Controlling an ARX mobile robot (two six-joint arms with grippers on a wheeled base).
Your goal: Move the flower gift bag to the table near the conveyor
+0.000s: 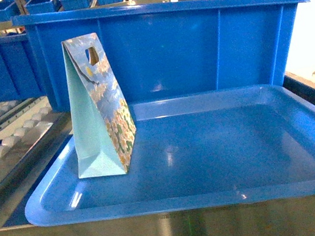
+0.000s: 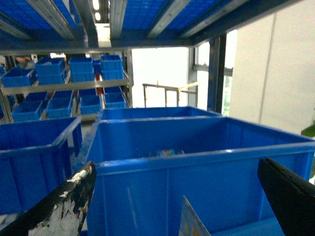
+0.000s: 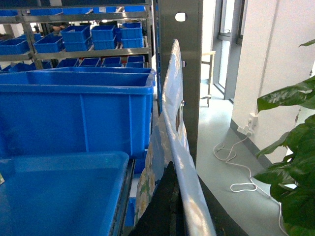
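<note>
White conveyor (image 1: 7, 146) rollers run at nine o'clock of a glossy blue tray (image 1: 216, 195). The flower gift bag (image 1: 100, 109) stands upright in the tray's nine o'clock end, with a deep blue bin (image 1: 194, 47) at twelve. The left gripper (image 2: 175, 167) hangs spread wide above the bag's top, touching nothing. Off the tray's three o'clock edge, the right gripper (image 3: 184, 196) pinches a flowered bag (image 3: 172, 123) seen edge-on; whether it is the same bag cannot be told. A steel post (image 3: 189, 59) stands behind it, a leafy plant (image 3: 290, 162) at three.
</note>
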